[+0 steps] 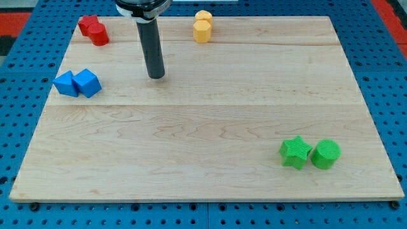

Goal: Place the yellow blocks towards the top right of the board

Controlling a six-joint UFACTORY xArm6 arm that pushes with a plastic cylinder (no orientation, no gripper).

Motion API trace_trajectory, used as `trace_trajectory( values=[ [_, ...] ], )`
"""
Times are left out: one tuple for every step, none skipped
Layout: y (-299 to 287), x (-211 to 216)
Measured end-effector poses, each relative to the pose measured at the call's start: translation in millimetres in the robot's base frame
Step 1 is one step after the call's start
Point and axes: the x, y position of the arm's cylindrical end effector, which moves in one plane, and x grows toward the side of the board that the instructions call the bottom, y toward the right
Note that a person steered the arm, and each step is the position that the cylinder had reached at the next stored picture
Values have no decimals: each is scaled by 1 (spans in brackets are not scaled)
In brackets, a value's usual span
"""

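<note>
At the top of the frame, just right of centre, two yellow blocks (202,27) sit touching, one behind the other, faceted and stubby, shapes hard to tell apart. They look light, rigid and ready to slide on the wooden board (203,127); I judge a push on their left faces best. My tip (156,76) grasps nothing, resting well left of them.
</note>
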Motion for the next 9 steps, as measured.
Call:
trace_trajectory(
  values=[
    [-15,-17],
    [-17,-54],
    [-1,-111],
    [25,-148],
    [39,-173],
    [45,-172],
    [112,-172],
    [181,-171],
    [177,-161]
  ],
)
